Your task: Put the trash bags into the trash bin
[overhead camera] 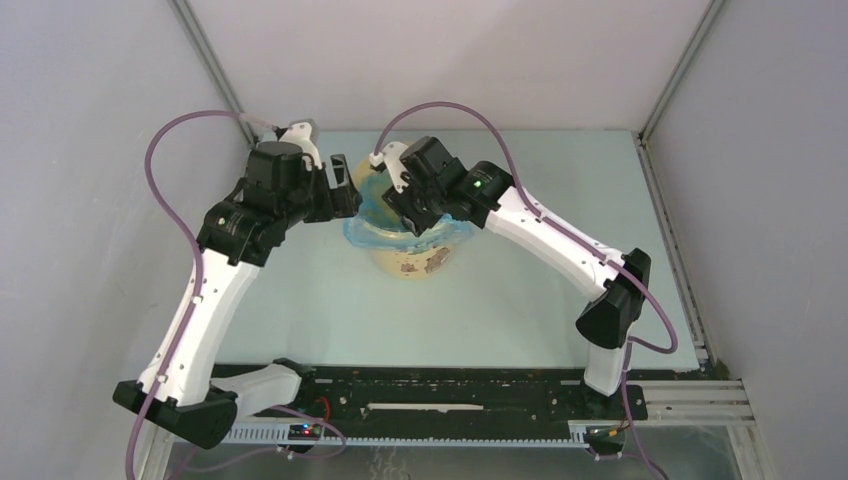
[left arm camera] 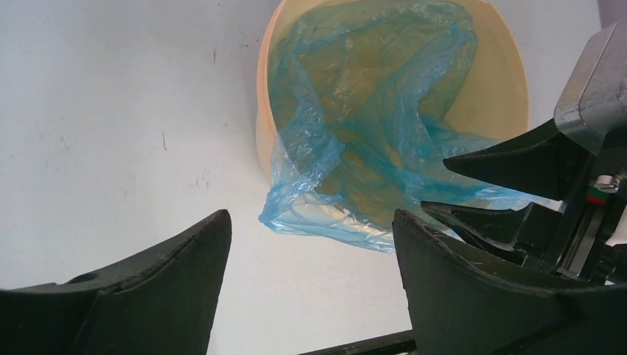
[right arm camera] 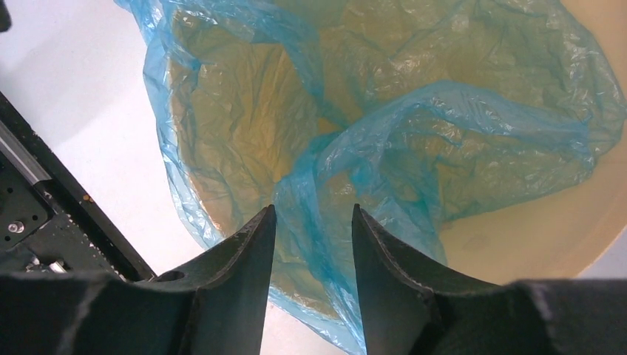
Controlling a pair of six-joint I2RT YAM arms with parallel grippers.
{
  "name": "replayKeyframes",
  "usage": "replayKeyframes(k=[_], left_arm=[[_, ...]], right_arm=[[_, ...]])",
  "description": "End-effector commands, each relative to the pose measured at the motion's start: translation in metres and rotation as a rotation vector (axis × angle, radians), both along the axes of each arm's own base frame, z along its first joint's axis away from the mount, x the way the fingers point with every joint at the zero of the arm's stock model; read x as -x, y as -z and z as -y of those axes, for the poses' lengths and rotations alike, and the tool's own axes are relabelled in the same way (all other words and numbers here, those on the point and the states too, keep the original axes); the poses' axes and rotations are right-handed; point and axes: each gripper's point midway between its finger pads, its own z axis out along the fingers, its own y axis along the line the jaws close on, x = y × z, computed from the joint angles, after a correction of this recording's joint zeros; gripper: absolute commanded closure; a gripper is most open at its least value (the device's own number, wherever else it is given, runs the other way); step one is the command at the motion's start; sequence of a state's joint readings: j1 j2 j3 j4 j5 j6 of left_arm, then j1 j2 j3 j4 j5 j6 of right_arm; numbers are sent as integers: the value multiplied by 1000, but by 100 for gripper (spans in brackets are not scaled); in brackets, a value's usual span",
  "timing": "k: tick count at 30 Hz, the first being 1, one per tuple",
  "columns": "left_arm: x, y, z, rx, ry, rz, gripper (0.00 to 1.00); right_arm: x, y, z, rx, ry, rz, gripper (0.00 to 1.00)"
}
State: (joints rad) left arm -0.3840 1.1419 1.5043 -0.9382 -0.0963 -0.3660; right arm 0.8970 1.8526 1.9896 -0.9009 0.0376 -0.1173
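Observation:
The tan-yellow trash bin (overhead camera: 412, 262) stands mid-table between both arms. A thin blue trash bag (overhead camera: 365, 232) lies inside it and hangs over its near-left rim. In the left wrist view the bag (left arm camera: 347, 133) fills the bin (left arm camera: 510, 81), with a flap over the rim. My left gripper (left arm camera: 310, 222) is open and empty, above the table beside that flap. My right gripper (right arm camera: 313, 218) hovers over the bin (right arm camera: 517, 244), jaws partly open, with a fold of the bag (right arm camera: 325, 185) running under the gap. I cannot tell whether it touches the fold.
The right gripper's fingers (left arm camera: 517, 159) reach in close beside my left gripper. Part of the left arm (right arm camera: 29, 214) shows at the left of the right wrist view. White enclosure walls surround the table (overhead camera: 560, 290), and a black rail (overhead camera: 450, 395) runs along its near edge.

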Motion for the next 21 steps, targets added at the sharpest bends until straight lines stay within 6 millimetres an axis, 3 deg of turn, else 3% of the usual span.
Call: replayKeyframes(k=[1, 4, 6, 10, 15, 21], left_arm=[[0, -8, 2, 25, 11, 36, 15], [-1, -6, 4, 26, 15, 30, 15], [-2, -5, 6, 28, 26, 23, 14], [-5, -5, 12, 26, 61, 27, 6], [-15, -4, 11, -36, 71, 28, 11], [-22, -2, 26, -94, 140, 26, 19]], right_arm=[[-8, -12, -2, -30, 24, 32, 52], [-8, -17, -2, -36, 36, 32, 67], [-9, -29, 0, -64, 53, 45, 81], [-12, -54, 13, -160, 117, 37, 99], [-8, -77, 30, -357, 174, -54, 100], [-7, -82, 52, -552, 218, -163, 100]])
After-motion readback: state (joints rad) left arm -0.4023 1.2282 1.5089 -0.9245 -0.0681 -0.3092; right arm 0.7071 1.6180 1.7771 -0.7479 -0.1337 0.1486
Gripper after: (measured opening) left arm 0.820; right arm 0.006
